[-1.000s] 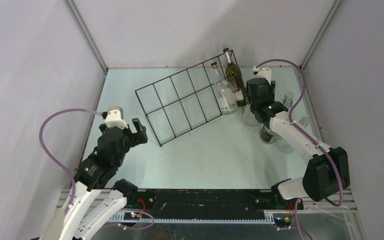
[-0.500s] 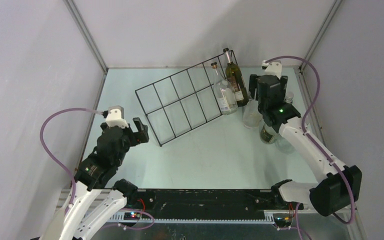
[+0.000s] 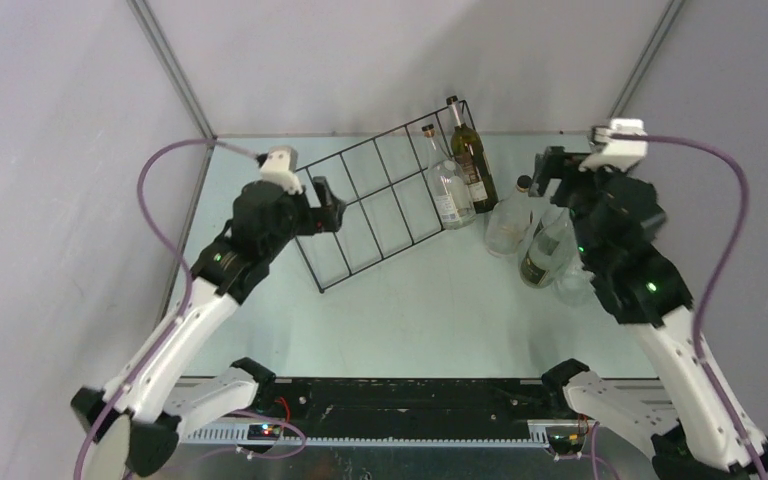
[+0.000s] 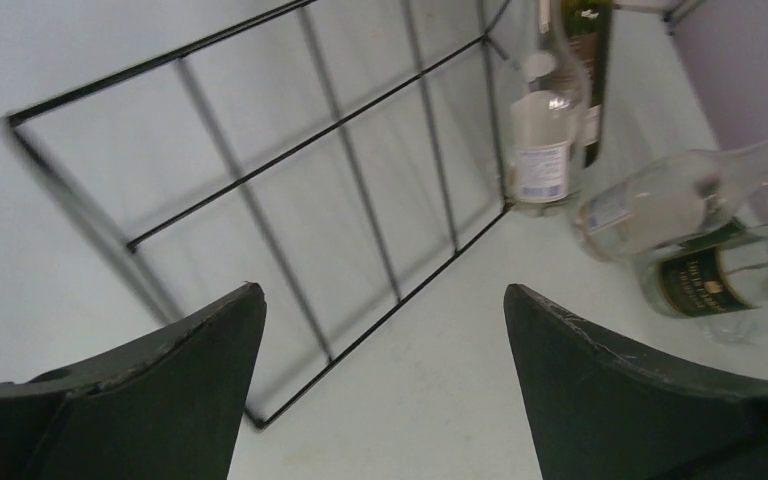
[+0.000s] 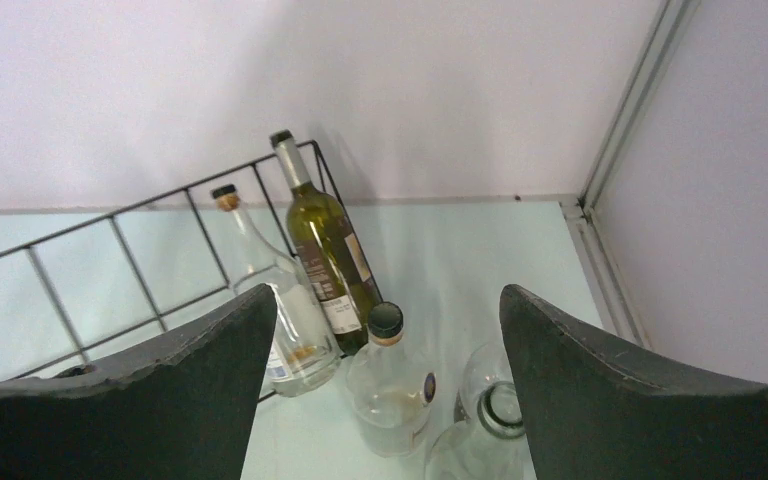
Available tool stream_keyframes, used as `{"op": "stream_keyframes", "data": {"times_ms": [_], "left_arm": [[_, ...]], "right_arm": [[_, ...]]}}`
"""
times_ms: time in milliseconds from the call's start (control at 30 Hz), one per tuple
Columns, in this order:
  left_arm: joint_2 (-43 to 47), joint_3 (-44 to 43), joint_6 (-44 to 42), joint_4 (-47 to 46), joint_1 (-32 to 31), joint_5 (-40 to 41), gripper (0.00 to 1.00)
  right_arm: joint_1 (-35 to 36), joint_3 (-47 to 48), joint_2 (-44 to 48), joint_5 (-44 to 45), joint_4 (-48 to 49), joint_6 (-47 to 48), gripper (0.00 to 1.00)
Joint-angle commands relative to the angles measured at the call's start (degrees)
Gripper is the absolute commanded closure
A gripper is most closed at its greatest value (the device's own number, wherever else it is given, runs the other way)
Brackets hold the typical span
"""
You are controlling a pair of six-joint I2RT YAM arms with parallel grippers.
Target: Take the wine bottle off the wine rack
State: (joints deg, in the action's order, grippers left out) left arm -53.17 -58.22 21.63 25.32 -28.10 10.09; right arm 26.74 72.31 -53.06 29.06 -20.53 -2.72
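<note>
- Diagonally, the wine rack point(image 3: 360, 203) runs its long axis from near-left to far-right across the table point(image 3: 430, 310); it is a black thin-wire grid.
- At its far-right end, the wine bottle point(image 5: 328, 245) stands neck up, leaning slightly. It has dark green glass, a pale label and a dark cap.
- 1 clear corked bottle point(image 5: 272, 290) stands just beside it.
- Left hand point(image 4: 380, 298) hovers over the rack's near-left end, fingers spread, holding nothing.
- Right hand point(image 5: 388, 295) hangs raised near a black-capped clear bottle point(image 5: 390, 395), fingers spread, empty.

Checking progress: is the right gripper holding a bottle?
No, the right gripper is open with nothing between its fingers; the green wine bottle stands upright at the wine rack's end.
</note>
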Motion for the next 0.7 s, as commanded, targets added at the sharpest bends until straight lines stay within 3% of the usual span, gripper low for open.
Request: {"op": "stream_keyframes", "data": {"times_ms": [0, 167, 367, 667], "left_arm": [[-9.9, -8.1, 1.1, -9.1, 0.0, -7.9, 0.04], [-24.1, -20.3, 1.6, -12.6, -0.6, -13.0, 0.05], [-42.9, -33.8, 3.3, -17.2, -1.0, -12.8, 0.06], [-60.9, -50.3, 8.0, -21.4, -1.7, -15.7, 0.08]], "right_arm": [[1.1, 3.3, 7.7, -4.7, -6.6, 0.0, 0.16], [1.3, 3.3, 14.3, -8.1, -12.9, -4.9, 0.17], [1.3, 3.3, 18.8, -8.0, -20.2, -7.2, 0.17], [1.4, 3.3, 22.8, -6.7, -23.9, -9.5, 0.18]]}}
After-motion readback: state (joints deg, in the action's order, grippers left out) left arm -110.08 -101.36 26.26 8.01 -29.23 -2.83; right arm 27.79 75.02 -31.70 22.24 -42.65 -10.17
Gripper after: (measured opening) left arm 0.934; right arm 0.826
